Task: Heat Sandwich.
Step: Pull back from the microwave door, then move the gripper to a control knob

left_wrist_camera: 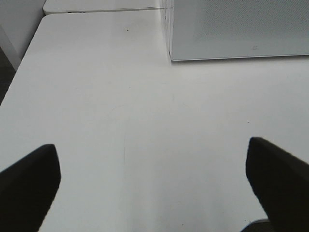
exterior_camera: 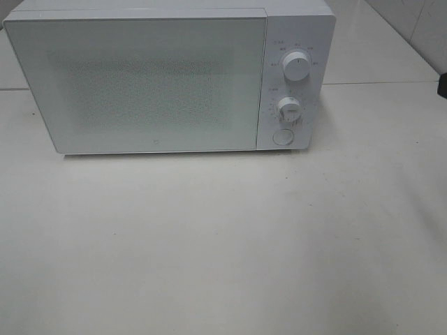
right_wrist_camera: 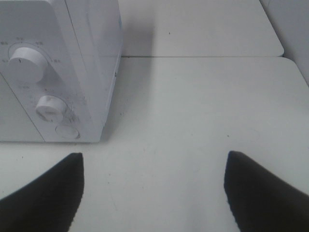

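White boxy microwave point(exterior_camera: 160, 77) far on matte white table point(exterior_camera: 223, 244); dot-speckled door point(exterior_camera: 136, 80) shut, two round dials point(exterior_camera: 296, 68) on right panel. Wrist views show left gripper point(left_wrist_camera: 152, 166) and right gripper point(right_wrist_camera: 154, 166): dark fingers spread wide, nothing between them. I find sandwich in no view.

Left gripper point(left_wrist_camera: 152, 147): two matte black fingers point(left_wrist_camera: 29, 188), broad, wedge-shaped, rounded corners, edges blurred. Right gripper point(right_wrist_camera: 154, 157): same plain black fingers point(right_wrist_camera: 263, 193), tapering to blunt, rounded tips, surfaces smooth, uniformly dark
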Tool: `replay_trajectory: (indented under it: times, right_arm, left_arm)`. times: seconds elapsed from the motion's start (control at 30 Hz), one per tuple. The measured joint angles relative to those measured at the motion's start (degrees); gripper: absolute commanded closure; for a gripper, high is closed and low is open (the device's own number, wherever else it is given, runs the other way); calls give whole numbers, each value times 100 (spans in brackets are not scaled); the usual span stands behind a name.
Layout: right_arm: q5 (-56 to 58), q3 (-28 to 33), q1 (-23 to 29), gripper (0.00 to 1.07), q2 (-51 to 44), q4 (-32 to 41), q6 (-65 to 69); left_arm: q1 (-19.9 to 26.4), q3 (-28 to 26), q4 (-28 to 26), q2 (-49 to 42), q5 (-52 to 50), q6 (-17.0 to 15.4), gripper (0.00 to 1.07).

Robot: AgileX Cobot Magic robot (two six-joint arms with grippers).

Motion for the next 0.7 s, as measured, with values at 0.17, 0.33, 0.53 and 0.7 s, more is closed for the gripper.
replay_trajectory:
  times: [0.17, 0.33, 0.53, 0.7]
  right_arm:
    - [-785, 63, 0, 31, 384, 0, 149]
    - [-2040, 498, 0, 31, 733, 6, 115]
    - [-3226, 1043, 0, 31, 928, 579, -223]
    - [-4045, 1364, 0, 31, 1140, 1261, -430]
  left_arm:
    - [0, 0, 0, 0, 0, 0, 5]
    - [0, 0, 0, 0, 0, 0, 5]
    - [0, 0, 0, 0, 0, 0, 5]
    - [0, 0, 0, 0, 0, 0, 5]
